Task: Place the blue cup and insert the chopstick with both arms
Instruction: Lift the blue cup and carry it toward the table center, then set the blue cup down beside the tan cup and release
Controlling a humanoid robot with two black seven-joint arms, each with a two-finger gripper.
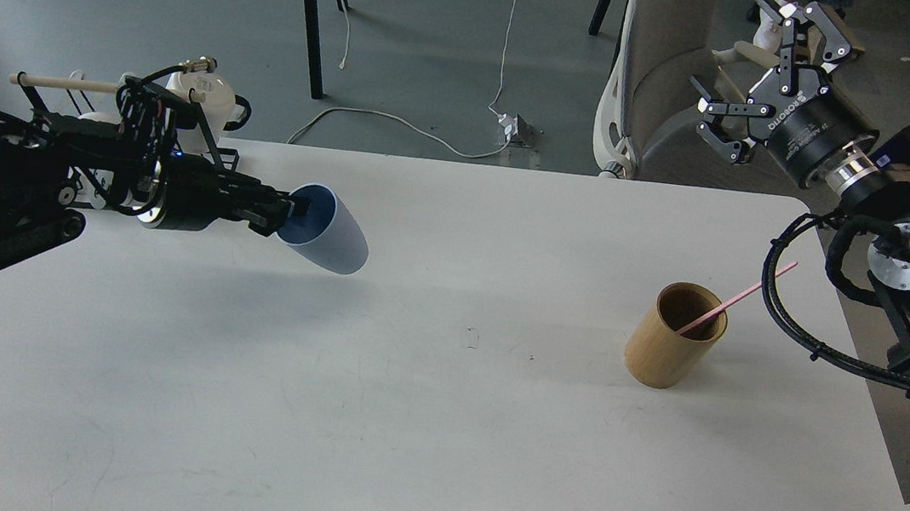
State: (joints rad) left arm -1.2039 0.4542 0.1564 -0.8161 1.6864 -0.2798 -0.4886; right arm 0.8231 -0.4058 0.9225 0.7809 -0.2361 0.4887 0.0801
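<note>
My left gripper [295, 209] is shut on the rim of the blue cup [329, 230] and holds it tilted on its side above the white table [436, 425], mouth toward the arm. A thin pink chopstick [746, 295] leans out of the tan wooden cylinder [673, 335] at the right of the table. My right gripper [764, 64] is open and empty, raised high beyond the table's far right corner, well above and behind the cylinder.
A black wire rack [210, 146] with white mugs [212, 95] and a pale wooden rod stands at the far left, partly hidden by my left arm. A grey chair [655, 81] stands behind the table. Cables lie on the floor.
</note>
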